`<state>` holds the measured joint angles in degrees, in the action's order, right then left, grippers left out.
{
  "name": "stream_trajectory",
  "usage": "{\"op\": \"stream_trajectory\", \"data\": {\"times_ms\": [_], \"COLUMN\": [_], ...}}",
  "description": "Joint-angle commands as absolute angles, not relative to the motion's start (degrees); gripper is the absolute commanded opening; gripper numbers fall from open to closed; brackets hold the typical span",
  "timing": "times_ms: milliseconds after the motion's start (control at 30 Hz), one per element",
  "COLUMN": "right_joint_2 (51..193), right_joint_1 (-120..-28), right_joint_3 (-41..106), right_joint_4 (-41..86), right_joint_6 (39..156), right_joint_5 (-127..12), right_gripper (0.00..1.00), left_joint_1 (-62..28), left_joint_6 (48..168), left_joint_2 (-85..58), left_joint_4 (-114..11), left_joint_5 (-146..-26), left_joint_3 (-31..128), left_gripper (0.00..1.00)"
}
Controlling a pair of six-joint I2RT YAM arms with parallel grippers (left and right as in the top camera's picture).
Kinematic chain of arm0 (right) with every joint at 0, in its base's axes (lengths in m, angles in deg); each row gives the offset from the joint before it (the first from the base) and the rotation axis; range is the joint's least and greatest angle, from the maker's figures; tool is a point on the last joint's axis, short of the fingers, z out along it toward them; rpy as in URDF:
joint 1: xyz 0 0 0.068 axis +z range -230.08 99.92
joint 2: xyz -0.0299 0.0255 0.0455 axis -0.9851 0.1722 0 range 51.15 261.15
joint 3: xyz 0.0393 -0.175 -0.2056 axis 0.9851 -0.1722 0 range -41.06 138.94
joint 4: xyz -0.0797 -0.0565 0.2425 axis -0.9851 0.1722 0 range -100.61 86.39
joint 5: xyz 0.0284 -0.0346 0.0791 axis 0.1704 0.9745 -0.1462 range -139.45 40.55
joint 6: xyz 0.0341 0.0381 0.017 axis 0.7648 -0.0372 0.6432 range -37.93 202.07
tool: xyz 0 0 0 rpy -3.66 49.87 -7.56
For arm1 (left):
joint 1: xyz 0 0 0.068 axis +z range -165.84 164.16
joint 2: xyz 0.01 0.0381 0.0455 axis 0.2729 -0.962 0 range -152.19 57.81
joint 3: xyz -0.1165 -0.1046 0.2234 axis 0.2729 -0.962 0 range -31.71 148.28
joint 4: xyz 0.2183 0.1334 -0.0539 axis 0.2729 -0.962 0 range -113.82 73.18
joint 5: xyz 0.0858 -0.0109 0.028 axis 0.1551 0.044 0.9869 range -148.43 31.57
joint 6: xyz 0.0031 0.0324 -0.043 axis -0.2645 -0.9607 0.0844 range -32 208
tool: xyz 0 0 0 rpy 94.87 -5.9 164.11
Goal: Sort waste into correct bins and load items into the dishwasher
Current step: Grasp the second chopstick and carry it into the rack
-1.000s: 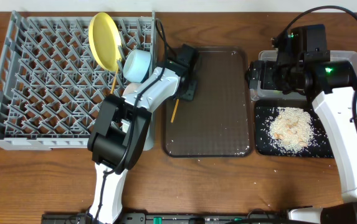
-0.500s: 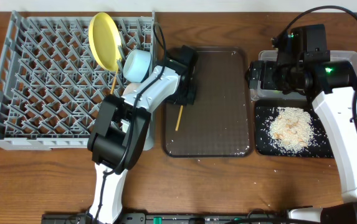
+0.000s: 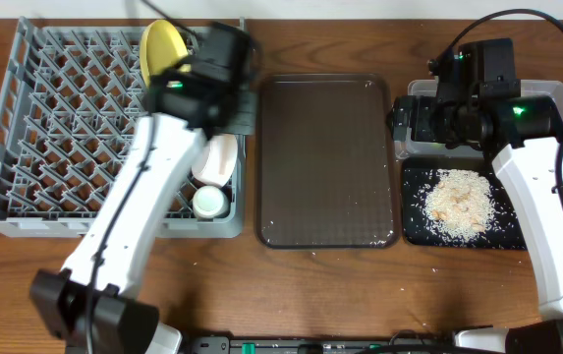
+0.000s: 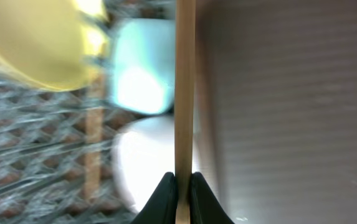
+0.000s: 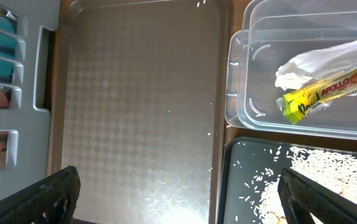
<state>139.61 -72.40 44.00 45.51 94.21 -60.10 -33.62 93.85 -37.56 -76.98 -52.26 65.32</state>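
The dish rack (image 3: 26,211) is my reference. The brown serving tray (image 3: 330,157) lies just beside its right wall. The clear box (image 3: 556,93) and the black tray (image 3: 414,221) with the rice (image 3: 458,202) sit beyond that, well apart from the rack. The yellow plate (image 3: 158,44), white bowl (image 3: 217,157) and white cup (image 3: 209,202) stand inside the rack along its right wall.

The left gripper (image 4: 182,186) is pinched narrow on one chopstick (image 4: 185,93) above the rack's far right corner. The stick's long axis runs straight out from the fingertips, parallel to that wall, with the rack interior on one side and the serving tray on the other. I judge that release needs a short sideways shift into the rack, toward the blurred second chopstick (image 4: 93,149).

The right gripper (image 5: 178,193) hangs wide open and empty, well apart from the rack.

Compared with one second ago, the left arm has left the serving tray and carried the chopstick to the rack. The right arm is unchanged.
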Motion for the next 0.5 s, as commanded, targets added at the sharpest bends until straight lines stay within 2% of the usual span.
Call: {"op": "stream_trajectory", "data": {"times_ms": [0,233,400,467], "right_joint_2": [139.26,139.26,139.26,139.26], "right_joint_1": [-72.51,-72.53,-72.51,-72.53], "right_joint_3": [44.0,44.0,44.0,44.0], "right_joint_4": [45.57,45.57,45.57,45.57], "right_joint_6": [94.23,94.21,94.23,94.23], "right_joint_5": [-59.97,-59.97,-59.97,-59.97], "right_gripper": [0.99,0.99,0.99,0.99], "left_joint_1": [-29.1,-20.05,-18.1,-18.25], "left_joint_6": [87.97,86.4,85.65,85.65], "left_joint_2": [-40.43,-46.37,-49.61,-49.58], "left_joint_4": [-77.77,-74.73,-74.45,-74.36], "left_joint_5": [-47.19,-47.34,-48.17,-50.05], "left_joint_3": [63.9,61.52,61.52,61.54], "left_gripper": [0.07,0.07,0.08,0.14]}}
